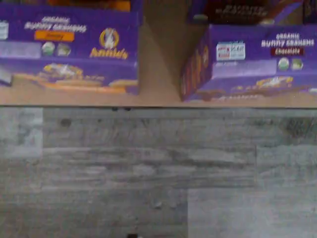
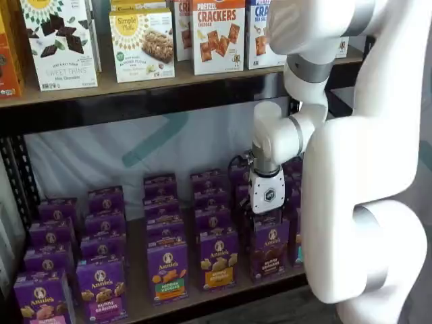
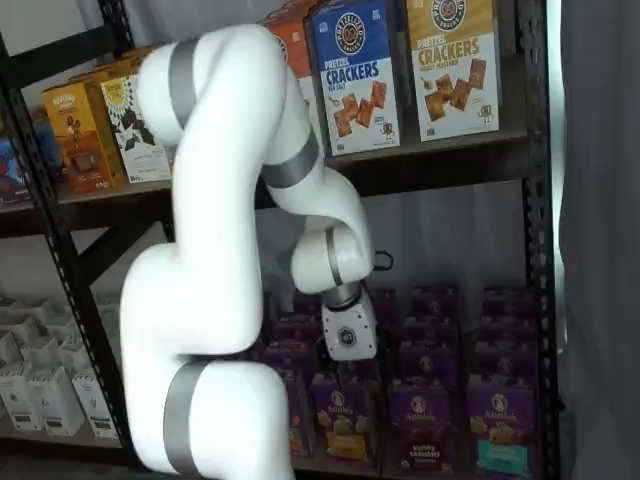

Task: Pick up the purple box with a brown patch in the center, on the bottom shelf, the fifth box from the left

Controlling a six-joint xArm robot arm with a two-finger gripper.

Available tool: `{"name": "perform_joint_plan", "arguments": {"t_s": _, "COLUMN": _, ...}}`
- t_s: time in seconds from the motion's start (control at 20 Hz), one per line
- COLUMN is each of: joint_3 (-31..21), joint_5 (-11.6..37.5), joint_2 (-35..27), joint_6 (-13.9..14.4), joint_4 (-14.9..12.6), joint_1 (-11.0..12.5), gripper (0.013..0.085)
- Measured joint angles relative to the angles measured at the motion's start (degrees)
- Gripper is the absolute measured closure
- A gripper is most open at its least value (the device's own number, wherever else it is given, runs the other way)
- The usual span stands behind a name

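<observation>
The purple box with a brown patch (image 2: 270, 251) stands at the front of the bottom shelf, near its right end; it also shows in a shelf view (image 3: 421, 424). In the wrist view it is the purple "chocolate" box (image 1: 252, 64) at the shelf's front edge. My gripper (image 2: 266, 217) hangs higher than and in front of this box, its white body pointing down. In a shelf view (image 3: 347, 368) it sits left of the box. The black fingers merge with the dark boxes behind them, so I cannot tell whether they are open. Nothing is held.
A purple box with an orange patch (image 2: 218, 260) stands left of the target, seen as the "honey" box (image 1: 69, 49) in the wrist view. More purple boxes fill the rows behind. Cracker boxes (image 2: 217, 34) stand on the shelf above. Grey wood floor (image 1: 148, 173) lies before the shelf edge.
</observation>
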State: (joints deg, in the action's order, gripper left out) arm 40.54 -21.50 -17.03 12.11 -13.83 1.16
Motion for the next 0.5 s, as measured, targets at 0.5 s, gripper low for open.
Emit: {"name": "perform_joint_plan", "arguments": {"t_s": 0.5, "joint_3": 10.21, "joint_5": 2.69, "joint_2": -12.01, "joint_6": -5.59, "joint_4": 1.28, "joint_1": 4.58, "gripper": 0.0130}}
